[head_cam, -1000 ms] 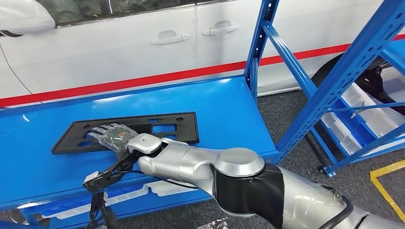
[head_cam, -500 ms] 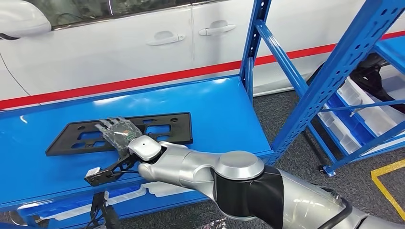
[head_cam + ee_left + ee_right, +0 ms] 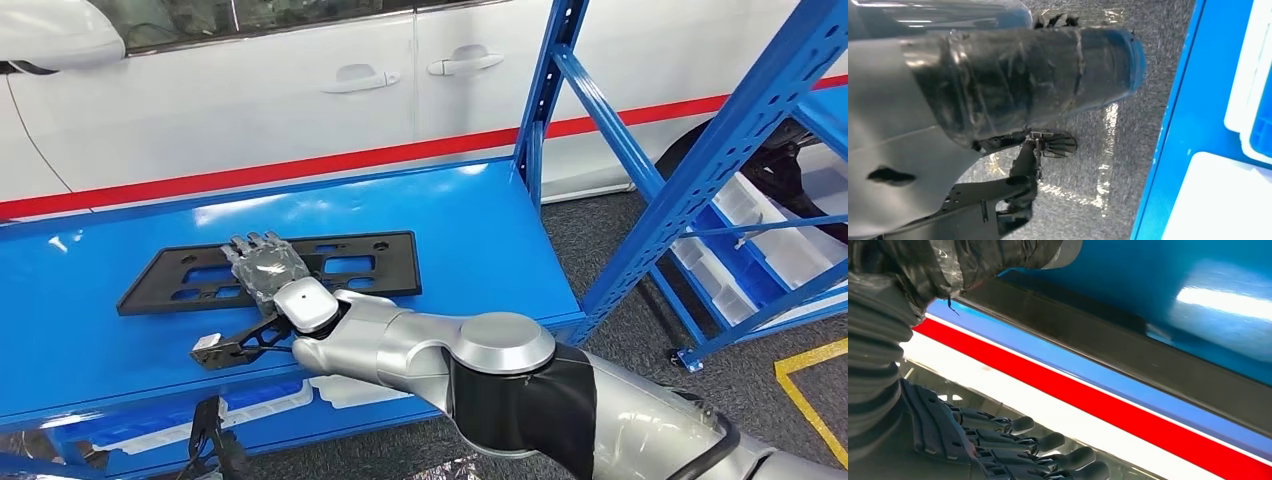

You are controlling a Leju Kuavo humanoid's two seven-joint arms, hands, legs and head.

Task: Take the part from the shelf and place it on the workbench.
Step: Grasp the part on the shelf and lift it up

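Observation:
The part, a flat black plate with cut-outs (image 3: 370,265), lies on the blue workbench (image 3: 470,220), towards its left half. My right arm reaches across from the lower right, and my right hand (image 3: 265,268) hovers over the middle of the plate with its fingers stretched out and nothing in it. In the right wrist view the dark fingers (image 3: 1048,442) lie straight and apart from the wrapped thumb, and the plate's edge (image 3: 1148,360) runs past as a dark band. My left hand (image 3: 998,85) hangs over the grey floor; its fingers are hidden.
A white car with a red stripe (image 3: 300,165) stands close behind the bench. Blue rack posts (image 3: 545,90) rise at the bench's right end, with white bins (image 3: 770,240) on the low shelves beyond. More white bins (image 3: 260,405) sit under the bench's front edge.
My right hand has shifted a little to the right along the plate and its fingers are still stretched out. The plate stays flat on the bench. The view swayed slightly.

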